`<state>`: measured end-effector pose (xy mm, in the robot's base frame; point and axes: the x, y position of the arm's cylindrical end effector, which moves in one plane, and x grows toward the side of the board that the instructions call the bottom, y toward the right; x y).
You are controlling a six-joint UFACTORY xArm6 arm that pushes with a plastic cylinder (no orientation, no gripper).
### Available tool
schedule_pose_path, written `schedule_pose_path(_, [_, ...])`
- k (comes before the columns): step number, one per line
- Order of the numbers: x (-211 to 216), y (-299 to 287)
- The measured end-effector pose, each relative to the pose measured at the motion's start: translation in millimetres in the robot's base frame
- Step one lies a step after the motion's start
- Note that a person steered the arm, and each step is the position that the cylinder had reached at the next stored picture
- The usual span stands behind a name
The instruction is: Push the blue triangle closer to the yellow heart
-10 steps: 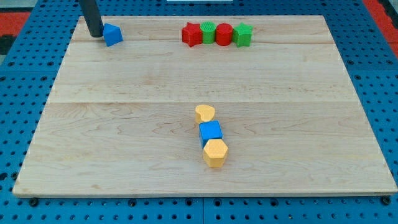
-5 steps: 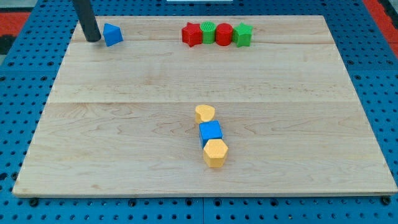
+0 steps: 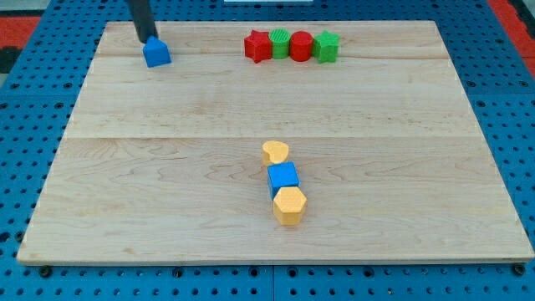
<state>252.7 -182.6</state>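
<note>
The blue triangle (image 3: 155, 53) sits near the board's top left corner. My tip (image 3: 147, 39) is right behind it, on its upper left side, touching or nearly touching it. The yellow heart (image 3: 275, 152) lies near the board's middle, far down and to the right of the triangle. A blue cube (image 3: 283, 176) sits just below the heart, touching it, and a yellow hexagon (image 3: 289, 205) sits below the cube.
Along the top edge stands a tight row: red star (image 3: 257, 46), green block (image 3: 279, 40), red cylinder (image 3: 301, 45), green block (image 3: 327, 48). The wooden board (image 3: 167, 167) lies on a blue pegboard.
My tip moved from the triangle's left side to its upper side. The blue triangle shifted slightly right and down.
</note>
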Motion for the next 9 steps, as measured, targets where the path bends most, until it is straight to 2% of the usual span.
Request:
schedule_pose_path(1, [57, 11])
schedule_pose_path(2, [86, 11])
schedule_pose_path(3, [70, 2])
schedule_pose_path(4, [81, -7])
schedule_pose_path(5, [132, 32])
schedule_pose_path(6, [157, 89])
schedule_pose_path(7, [155, 80])
schedule_pose_path(8, [140, 38])
schedule_pose_path(9, [126, 42])
